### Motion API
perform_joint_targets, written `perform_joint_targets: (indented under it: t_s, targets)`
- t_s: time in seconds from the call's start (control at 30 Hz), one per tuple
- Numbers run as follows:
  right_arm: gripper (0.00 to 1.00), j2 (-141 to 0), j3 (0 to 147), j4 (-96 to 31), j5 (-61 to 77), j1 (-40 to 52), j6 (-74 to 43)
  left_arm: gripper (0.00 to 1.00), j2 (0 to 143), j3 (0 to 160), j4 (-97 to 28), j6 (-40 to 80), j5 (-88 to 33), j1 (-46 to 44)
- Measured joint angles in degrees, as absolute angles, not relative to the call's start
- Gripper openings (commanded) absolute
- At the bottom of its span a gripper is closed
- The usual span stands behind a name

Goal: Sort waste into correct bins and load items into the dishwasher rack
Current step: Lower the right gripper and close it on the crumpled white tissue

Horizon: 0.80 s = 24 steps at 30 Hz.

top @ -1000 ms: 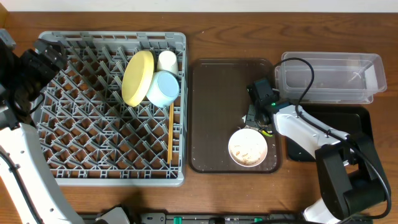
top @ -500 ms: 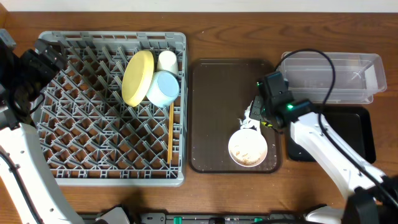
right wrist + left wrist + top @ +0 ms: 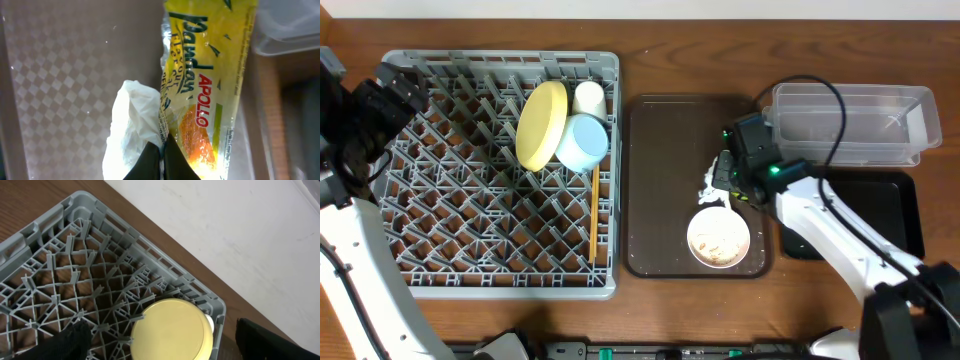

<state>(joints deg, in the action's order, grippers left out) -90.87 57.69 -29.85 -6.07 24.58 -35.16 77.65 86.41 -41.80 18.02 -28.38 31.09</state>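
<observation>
My right gripper (image 3: 162, 156) is shut, pinching the edge of the yellow-orange and green snack wrapper (image 3: 210, 75) together with the crumpled white napkin (image 3: 129, 131). It holds them over the right side of the brown serving tray (image 3: 665, 180), and the napkin (image 3: 711, 189) shows beside the gripper (image 3: 728, 186). The white bowl (image 3: 718, 238) holding pale crumbs sits just in front. The grey rack (image 3: 470, 215) holds the yellow plate (image 3: 542, 125), light blue bowl (image 3: 582, 143), white cup (image 3: 588, 97) and chopsticks (image 3: 593, 215). My left gripper (image 3: 395, 90) is open and empty above the rack's far left corner.
The clear tub (image 3: 850, 122) stands at the far right, with the shallow black tray (image 3: 900, 215) in front of it, partly under my right arm. In the left wrist view the yellow plate (image 3: 170, 330) stands in the rack (image 3: 65, 275) near the wall.
My right gripper has risen off the brown tray with the wrapper, and the napkin is hanging from it. The left arm has not moved.
</observation>
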Motion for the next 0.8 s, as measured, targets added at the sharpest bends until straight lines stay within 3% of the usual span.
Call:
perform_joint_targets:
  t_s: [0.03, 0.13, 0.23, 0.5, 0.8]
  targets:
    - [0.13, -91.90, 57.69, -28.86, -6.02, 24.84, -34.65, 0.93, 77.65, 86.41, -41.80, 18.02, -28.38, 31.09]
    - [0.45, -95.15, 57.69, -25.78, -6.09, 24.99, -32.80, 0.93, 77.65, 86.41, -41.78, 18.02, -28.38, 31.09]
    - [0.60, -98.45, 57.69, -23.31, -6.02, 24.99, -30.96, 0.93, 77.65, 86.41, -41.78, 18.02, -28.38, 31.09]
    - [0.66, -99.68, 57.71, -17.56, -4.67, 25.02, -28.67, 0.93, 77.65, 86.41, -41.78, 18.02, -28.38, 31.09]
    - [0.67, -99.66, 57.76, -15.68, -2.31, 26.61, -26.41, 0.93, 77.65, 86.41, -41.80, 18.02, -28.38, 31.09]
